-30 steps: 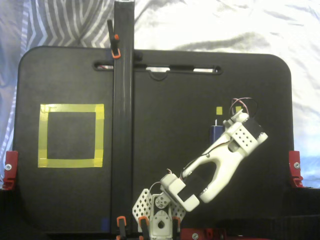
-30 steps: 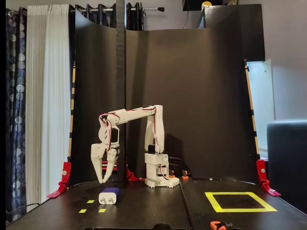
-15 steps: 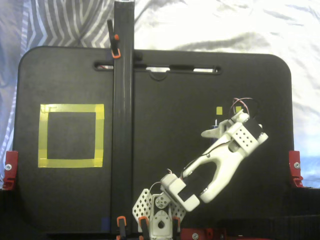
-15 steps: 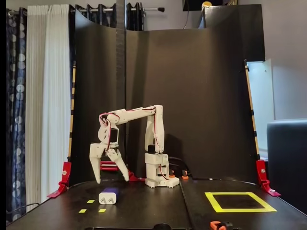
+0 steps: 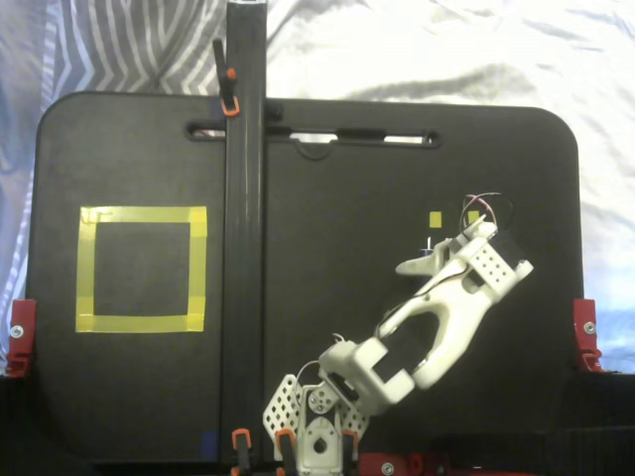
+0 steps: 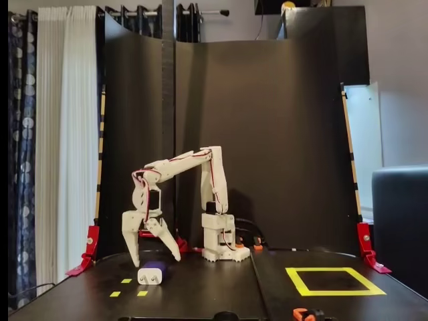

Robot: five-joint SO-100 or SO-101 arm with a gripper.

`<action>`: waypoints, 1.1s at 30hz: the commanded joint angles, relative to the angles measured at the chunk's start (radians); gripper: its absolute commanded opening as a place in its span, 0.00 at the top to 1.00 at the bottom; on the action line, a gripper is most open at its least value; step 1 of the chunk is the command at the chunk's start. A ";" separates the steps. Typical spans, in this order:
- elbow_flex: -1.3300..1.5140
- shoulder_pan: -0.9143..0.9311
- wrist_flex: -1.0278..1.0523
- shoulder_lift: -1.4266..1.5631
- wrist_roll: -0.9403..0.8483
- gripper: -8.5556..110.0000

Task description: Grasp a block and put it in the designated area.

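In the fixed view from the front, the block [image 6: 152, 273] is lying on the black surface [image 6: 200, 294], near the front edge and on the left side. Its pale end is facing this camera. Its blue body is running back, away from the camera. Two small yellow tape squares [image 6: 129, 287] are sitting just in front of it.

Right behind and above the block, the gripper [image 6: 155, 260] is hanging with its jaws spread wide and holding nothing. One tip is pointing down to the left of the block and the other down to the right. So the block is lying just below the gap, and a little nearer to the camera. I think the jaws need to drop straight down to close on its two long sides.

In the fixed view from above, the arm is covering most of the block [image 5: 428, 250].

The designated area [image 6: 334, 281] is far off on the right in the front view, and it is empty.
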 commanded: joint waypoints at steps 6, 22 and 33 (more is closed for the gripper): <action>-0.035 -0.002 -0.044 -0.054 -0.003 0.58; -0.029 -0.006 -0.063 -0.089 -0.005 0.76; -0.025 -0.008 -0.060 -0.083 -0.005 0.76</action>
